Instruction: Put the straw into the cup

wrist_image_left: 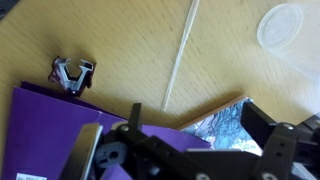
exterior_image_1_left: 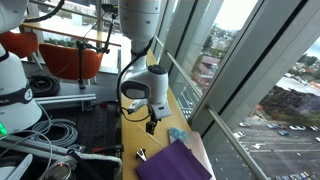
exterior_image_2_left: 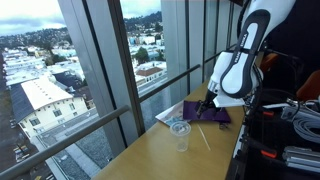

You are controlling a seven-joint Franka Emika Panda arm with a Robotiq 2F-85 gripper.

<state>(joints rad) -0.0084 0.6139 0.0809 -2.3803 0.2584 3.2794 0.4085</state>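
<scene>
I see a long wooden bench (exterior_image_2_left: 140, 155) that runs along a wall of tall windows. Behind the glass there is a city with roofs and streets far below. On the room side there are bundles of cables (exterior_image_1_left: 55, 132), and an orange chair (exterior_image_1_left: 70, 60) stands further back.

A purple folder (wrist_image_left: 50, 130) lies flat on the bench, and a small dark staple remover (wrist_image_left: 74, 75) sits right at its edge. A book with a partly light-blue cover (exterior_image_1_left: 178, 133) lies partly under the folder on the window side.

The straw (wrist_image_left: 180, 55) lies flat on the bare wood, with one end close to the edge of the folder. The cup (exterior_image_2_left: 180, 133) stands upright near the straw but apart from it, closer to the windows.

In the wrist view the fingers (wrist_image_left: 262, 128) hang above the edge of the purple folder, near the close end of the straw. They are spread wide apart; they hold nothing and touch nothing.
</scene>
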